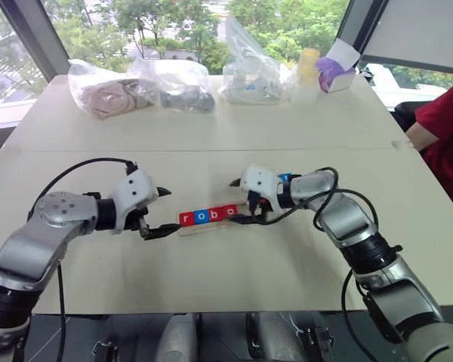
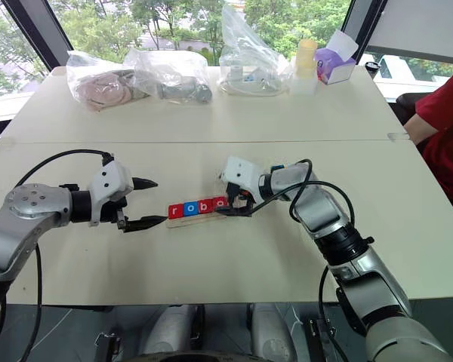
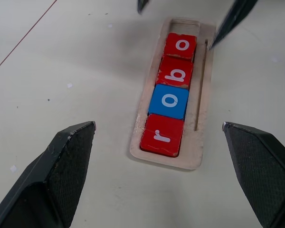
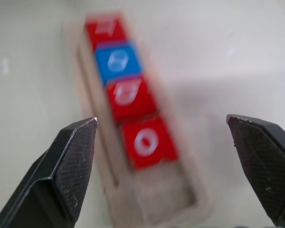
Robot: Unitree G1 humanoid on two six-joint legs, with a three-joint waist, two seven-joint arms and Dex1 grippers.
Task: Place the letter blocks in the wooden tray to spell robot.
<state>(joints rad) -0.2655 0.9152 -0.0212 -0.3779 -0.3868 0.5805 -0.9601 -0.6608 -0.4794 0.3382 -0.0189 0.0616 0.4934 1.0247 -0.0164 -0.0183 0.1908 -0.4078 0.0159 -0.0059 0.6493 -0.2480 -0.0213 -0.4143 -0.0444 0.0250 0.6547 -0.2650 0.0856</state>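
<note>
The wooden tray [image 3: 198, 147] lies in the middle of the table. Four letter blocks sit in its slot in a row: a red r [image 3: 161, 135], a blue o [image 3: 168, 100], a red b [image 3: 175, 72] and a red o [image 3: 181, 45]. The slot's last space [image 4: 167, 199], at the tray's right end, is bare wood. My left gripper [image 1: 167, 210] stands open at the tray's left end, holding nothing. My right gripper [image 1: 235, 200] is open just above the right end, its fingers [image 4: 73, 161] on either side of the tray, with nothing held.
Along the table's far edge lie several clear plastic bags [image 1: 177, 84], a pale yellow cup [image 1: 308, 66] and a purple box [image 1: 335, 72]. A person's red sleeve [image 1: 445, 128] shows at the right edge. A seam [image 1: 211, 148] crosses the table behind the tray.
</note>
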